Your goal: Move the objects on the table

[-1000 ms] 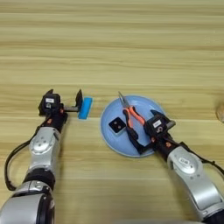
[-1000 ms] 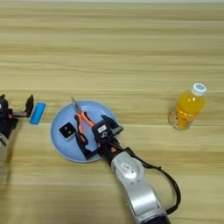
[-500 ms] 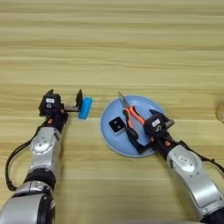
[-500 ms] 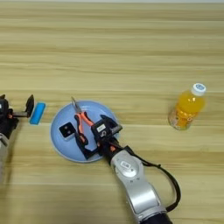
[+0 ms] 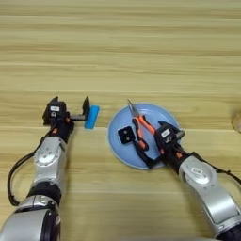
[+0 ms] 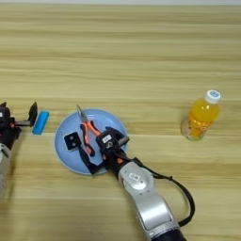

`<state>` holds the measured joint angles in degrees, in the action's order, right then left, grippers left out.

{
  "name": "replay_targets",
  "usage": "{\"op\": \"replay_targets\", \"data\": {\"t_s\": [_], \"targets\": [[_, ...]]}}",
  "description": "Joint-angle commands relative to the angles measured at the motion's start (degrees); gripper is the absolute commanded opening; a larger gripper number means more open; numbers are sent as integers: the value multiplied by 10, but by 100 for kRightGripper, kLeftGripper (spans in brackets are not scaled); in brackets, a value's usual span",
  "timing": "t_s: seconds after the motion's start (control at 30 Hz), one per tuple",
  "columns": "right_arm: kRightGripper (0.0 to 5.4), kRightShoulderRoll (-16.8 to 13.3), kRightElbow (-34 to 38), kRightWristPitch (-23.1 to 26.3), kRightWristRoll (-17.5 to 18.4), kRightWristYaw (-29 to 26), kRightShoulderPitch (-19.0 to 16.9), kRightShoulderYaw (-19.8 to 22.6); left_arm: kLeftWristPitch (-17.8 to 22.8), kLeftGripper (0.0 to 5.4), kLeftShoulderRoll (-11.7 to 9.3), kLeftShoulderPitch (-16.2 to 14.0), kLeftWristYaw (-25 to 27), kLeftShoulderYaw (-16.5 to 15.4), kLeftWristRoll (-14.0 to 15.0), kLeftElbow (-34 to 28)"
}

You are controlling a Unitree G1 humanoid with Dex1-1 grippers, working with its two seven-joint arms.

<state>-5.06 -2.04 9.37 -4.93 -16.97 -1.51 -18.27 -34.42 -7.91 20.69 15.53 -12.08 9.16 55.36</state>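
Small needle-nose pliers with orange-and-black handles lie on a round blue plate, tips pointing to the far left. A tiny square block sits on the plate just left of them. My right gripper hovers over the plate's near right part, open, with one finger by the handle ends and nothing gripped. To the left of the plate my left gripper stands open on the table. A small blue bar lies just right of its right finger.
An orange juice bottle with a white cap stands upright on the right, well away from the plate. Wooden planks stretch across the far half of the table.
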Motion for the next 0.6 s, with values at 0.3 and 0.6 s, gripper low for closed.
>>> {"op": "replay_targets", "data": {"t_s": [0.3, 0.6], "targets": [[539, -17, -19, 49, -10, 2, -8, 3, -6, 540, 3, -10, -5, 3, -4, -10], [539, -15, -23, 49, -6, 2, -3, 4, -5, 540, 2, -9, -3, 3, -4, -10]]}}
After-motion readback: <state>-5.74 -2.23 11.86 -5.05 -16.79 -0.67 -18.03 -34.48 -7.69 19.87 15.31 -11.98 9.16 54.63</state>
